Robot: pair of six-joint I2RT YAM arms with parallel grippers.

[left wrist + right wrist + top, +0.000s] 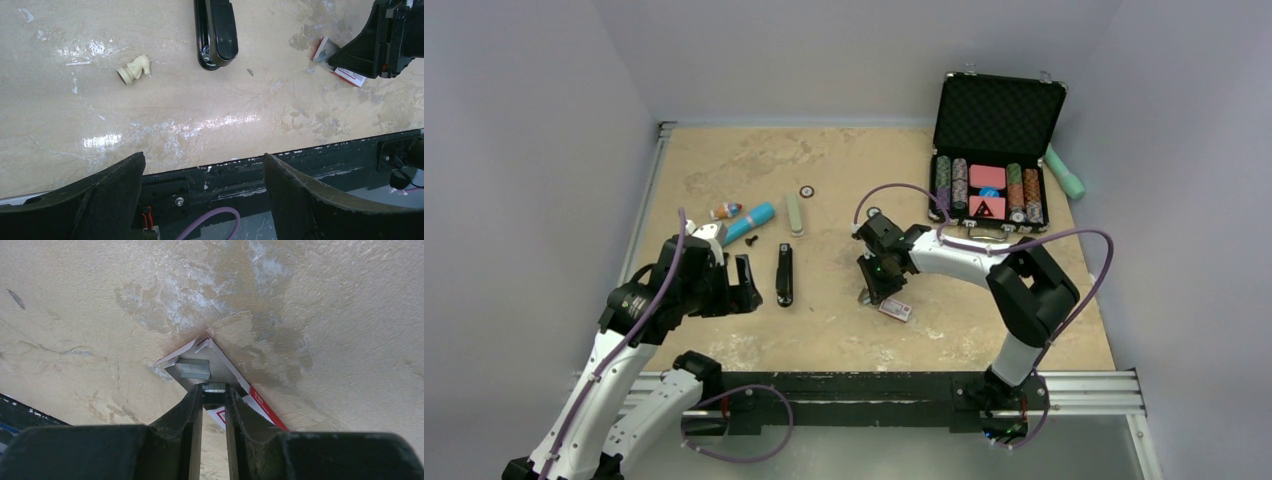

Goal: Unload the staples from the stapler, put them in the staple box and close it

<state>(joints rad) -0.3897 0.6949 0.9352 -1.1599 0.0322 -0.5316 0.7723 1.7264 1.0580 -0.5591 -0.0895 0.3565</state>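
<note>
Stapler (784,275) is lying flat on the worktop (844,160), black, long side running front to back. It sits between the two arms, closer to the left one, and nothing is touching it. From the left wrist view only its near end shows, with a bit of shiny metal along one edge. It's shut, not popped open.

Left claw (746,283) hangs just left of the stapler, spread wide with nothing in it. A little cream chess piece (134,69) lies on its side on the worktop off to that side of the stapler.

Right claw (214,392) is where the action is. It points down near the middle of the worktop, pressed together on a short strip of staples (215,387), pinching it right at the tips. Directly under it is a small red and white box (222,367) with its flap open, and a second strip (193,368) lies inside. Whether the pinched strip is touching the box or just above it, can't say.

Back right there's an open black case (999,110) with chips (989,190) in rows. A blue tube (759,215) and a few other small bits lie behind the stapler, well apart from both claws.
</note>
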